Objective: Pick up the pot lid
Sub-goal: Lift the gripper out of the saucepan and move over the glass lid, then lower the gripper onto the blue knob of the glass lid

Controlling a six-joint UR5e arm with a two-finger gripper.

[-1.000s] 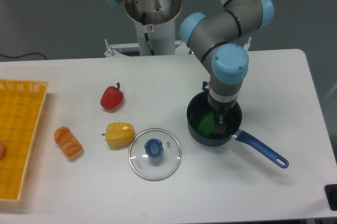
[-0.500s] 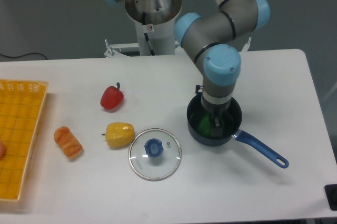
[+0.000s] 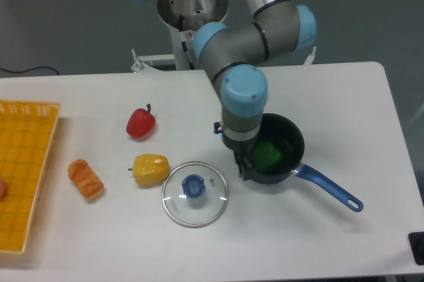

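My gripper [image 3: 232,150] hangs at the left rim of the black pan in the camera view, its two fingertips spread with nothing visible between them. To its lower left lies the pot lid [image 3: 211,210], a round clear disc with a thin rim, flat on the white table. A round blue knob [image 3: 193,186] stands up at the lid's middle. The fingers are apart from the knob, up and to its right.
Right of the lid sits a black pan [image 3: 291,138] holding a green item [image 3: 267,154], its blue handle [image 3: 331,188] pointing lower right. A yellow item [image 3: 150,169], red item [image 3: 140,124], orange-brown item [image 3: 86,180] and yellow crate [image 3: 33,183] are leftward.
The arm and gripper have moved left from over the pan toward the lid, uncovering more of the green item. The lid, pan and other items have stayed put.
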